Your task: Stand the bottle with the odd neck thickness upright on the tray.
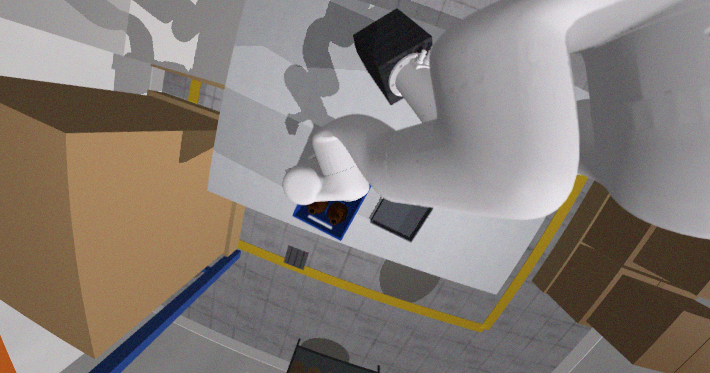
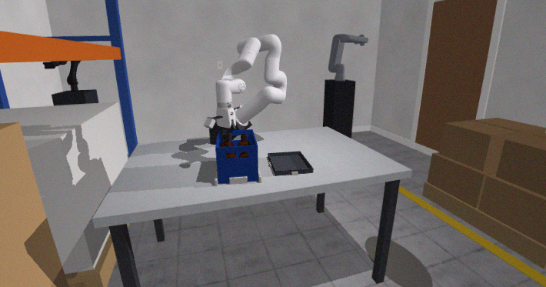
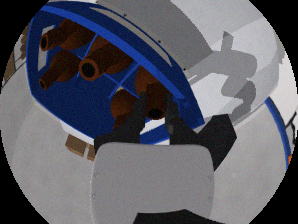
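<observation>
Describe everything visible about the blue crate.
The blue crate is a tall, open-topped box of plastic look, with inner dividers forming cells. It stands level on the white table, left of the dark tray, not touching it. Brown bottles stand inside. The gripper reaches into it, shut on one bottle's neck.

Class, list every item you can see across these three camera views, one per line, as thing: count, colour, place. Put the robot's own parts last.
table: one, white top with dark legs, room centre
crate: one, blue, on the table
bottles: brown, standing in the crate; at least four necks show in the wrist view
tray: one, dark grey, on the table beside the crate, nothing on it
cardboard boxes: several, tan, stacked on the floor by the door
door: one, brown, right-hand wall
shelf rack: one, blue post with orange board
second arm: one, grey, on a black pedestal behind the table
arm: one, white, bent over the crate
gripper: one, dark, shut on a bottle neck
</observation>
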